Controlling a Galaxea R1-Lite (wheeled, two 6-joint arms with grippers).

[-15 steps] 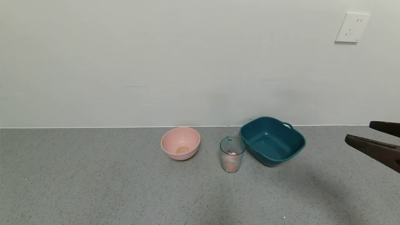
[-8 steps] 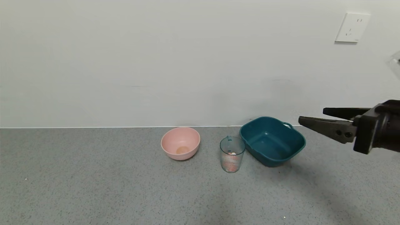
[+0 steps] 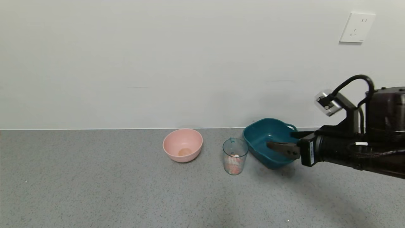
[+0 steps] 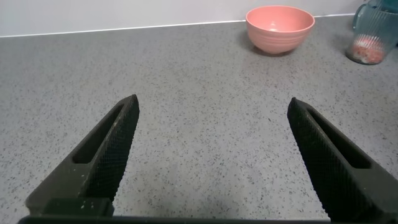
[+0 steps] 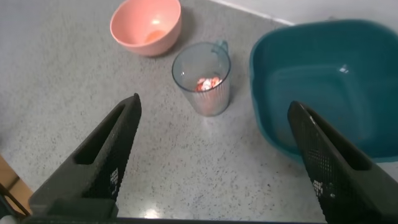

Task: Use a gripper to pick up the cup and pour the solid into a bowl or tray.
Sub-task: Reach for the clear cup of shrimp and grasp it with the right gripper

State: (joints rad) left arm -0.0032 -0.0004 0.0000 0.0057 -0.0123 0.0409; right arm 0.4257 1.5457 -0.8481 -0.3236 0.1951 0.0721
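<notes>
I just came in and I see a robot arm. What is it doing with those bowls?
The robot's right claw is open and reaching in over the teal tub, heading toward the little clear cup. The cup stands upright on the grey counter between the tub and a pink bowl, with orange and white chips in the bottom. Nothing has been picked up or poured yet. The left claw is open too, waiting low over the counter off to the side.
</notes>
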